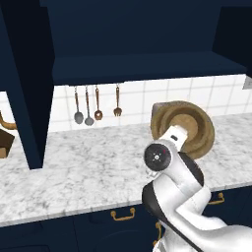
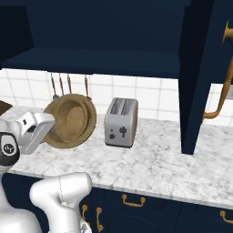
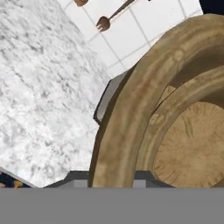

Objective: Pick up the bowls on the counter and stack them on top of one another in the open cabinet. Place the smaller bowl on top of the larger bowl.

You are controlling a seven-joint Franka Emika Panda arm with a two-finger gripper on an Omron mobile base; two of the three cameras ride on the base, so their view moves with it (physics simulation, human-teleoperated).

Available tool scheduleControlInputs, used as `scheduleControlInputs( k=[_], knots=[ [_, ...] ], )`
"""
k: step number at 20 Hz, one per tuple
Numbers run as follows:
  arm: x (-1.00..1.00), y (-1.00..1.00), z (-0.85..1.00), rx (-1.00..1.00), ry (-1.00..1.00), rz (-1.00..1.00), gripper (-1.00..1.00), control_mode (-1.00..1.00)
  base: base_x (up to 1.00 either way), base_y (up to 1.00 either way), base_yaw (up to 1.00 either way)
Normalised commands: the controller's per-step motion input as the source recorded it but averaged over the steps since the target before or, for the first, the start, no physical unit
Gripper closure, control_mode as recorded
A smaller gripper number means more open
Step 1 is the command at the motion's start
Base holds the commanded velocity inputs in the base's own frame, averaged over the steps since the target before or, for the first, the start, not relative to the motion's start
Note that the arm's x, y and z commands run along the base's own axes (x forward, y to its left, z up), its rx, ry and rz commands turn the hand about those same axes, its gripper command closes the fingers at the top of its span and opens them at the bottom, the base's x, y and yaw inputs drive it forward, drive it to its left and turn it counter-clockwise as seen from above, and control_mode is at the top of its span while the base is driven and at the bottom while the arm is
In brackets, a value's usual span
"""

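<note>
The counter (image 1: 74,167) is white marble with grey veining, backed by white tile. Above it hangs the open cabinet (image 1: 142,64), dark navy, with a plain shelf. Under the shelf, against the tile, hang four utensils (image 1: 96,106). Below the counter run low navy cabinets with gold handles (image 2: 133,200). A silver toaster (image 2: 121,122) stands on the counter, just right of the bowls in the right base view.

The larger bowl (image 1: 204,129) is held tipped on edge above the counter, below the cabinet shelf, its mouth facing the robot. The smaller bowl (image 1: 186,124) sits nested inside it. Both are brown wood with a light grain; the larger has a thick rim.

The gripper (image 2: 53,129) meets the larger bowl at its lower rim, and the fingers look clamped on that rim, though the hand and the bowl hide the tips. In the hand view the thick rim (image 3: 127,127) runs up from between the finger tips, with the toaster mostly hidden behind it.

A brown object (image 1: 6,142) at the counter's left end is cut off by the frame.
</note>
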Motion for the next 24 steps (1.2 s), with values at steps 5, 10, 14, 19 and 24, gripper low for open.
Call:
scheduleControlInputs(
  k=[5,10,14,19,24],
  knots=[
    [-0.14,-0.34,1.00,0.01,-0.22,0.25,1.00,-1.00,0.00,0.00,0.00],
    [0.28,-0.06,1.00,0.05,-0.12,0.19,1.00,-1.00,0.00,0.00,0.00],
    [0.94,-0.02,1.00,0.09,0.00,0.13,1.00,-1.00,0.00,0.00,0.00],
    [1.00,0.00,1.00,0.09,0.07,0.08,1.00,-1.00,0.00,0.00,0.00],
    [0.89,0.00,0.39,0.00,0.12,0.00,1.00,-1.00,0.00,0.00,0.00]
  ],
)
